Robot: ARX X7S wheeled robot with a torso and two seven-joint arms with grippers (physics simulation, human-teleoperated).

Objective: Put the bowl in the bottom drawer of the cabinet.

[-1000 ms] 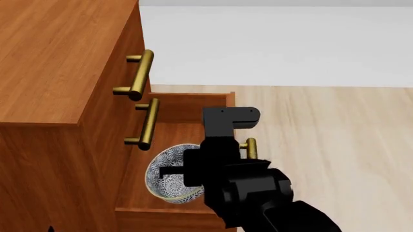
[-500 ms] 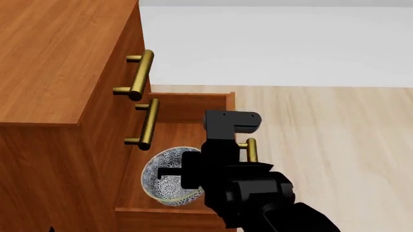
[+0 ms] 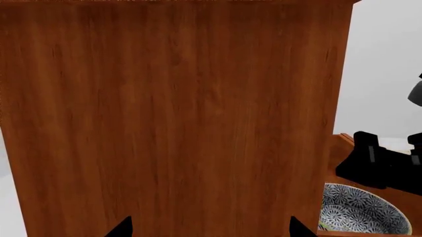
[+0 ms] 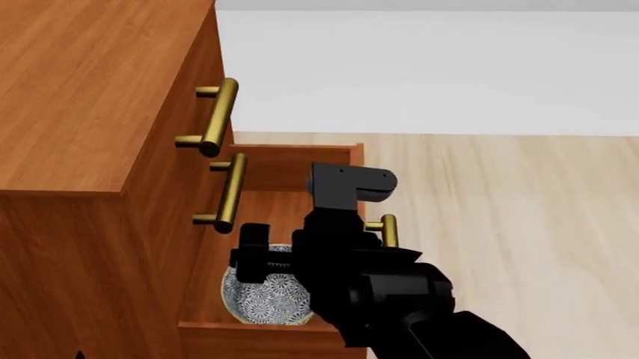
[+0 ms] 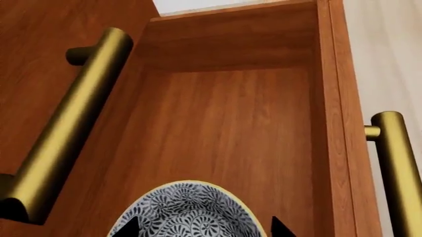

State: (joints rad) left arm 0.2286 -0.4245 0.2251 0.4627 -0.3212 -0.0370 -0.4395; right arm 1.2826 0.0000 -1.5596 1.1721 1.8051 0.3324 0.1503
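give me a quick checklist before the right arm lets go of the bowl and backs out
1. Bottom drawer pulled open: ok.
2. Bowl inside the drawer walls, not over the floor: ok, both wrist views agree.
3. Bowl resting on the drawer floor: cannot tell, its base is hidden.
4. Right pincer released: cannot tell, the arm hides its tips and the wrist view shows only their ends beside the bowl.
5. Middle drawer handle clear of the pincer for a lift out: ok, it stands apart but close.
6. Left pincer out of the way: ok, facing the cabinet side.
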